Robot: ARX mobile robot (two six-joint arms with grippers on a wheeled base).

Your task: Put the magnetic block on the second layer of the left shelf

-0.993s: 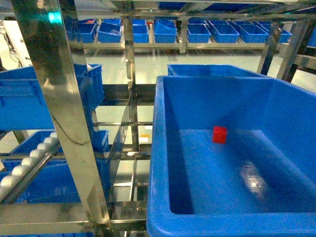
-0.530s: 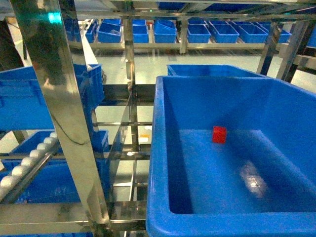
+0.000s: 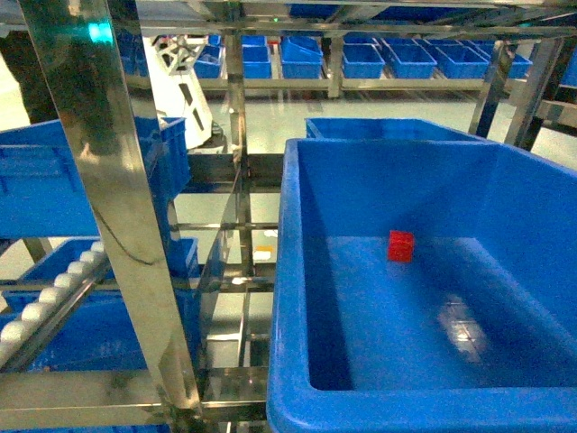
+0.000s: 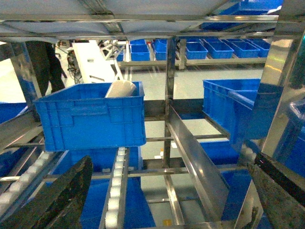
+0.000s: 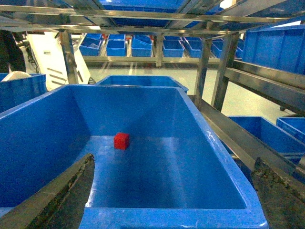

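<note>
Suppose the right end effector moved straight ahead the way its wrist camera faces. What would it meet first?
Probably the large blue crate: its open inside lies straight ahead, with the red magnetic block on the floor and the far wall behind. The open right end effector frames it; depth is unclear.

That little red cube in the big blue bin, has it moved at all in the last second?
No. The red cube sits at the same spot on the blue bin floor, near its back wall.

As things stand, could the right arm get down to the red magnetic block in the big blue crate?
Probably yes. The magnetic block lies alone on the floor of the open-topped crate, the right gripper is open and faces it, and nothing lies between them.
</note>
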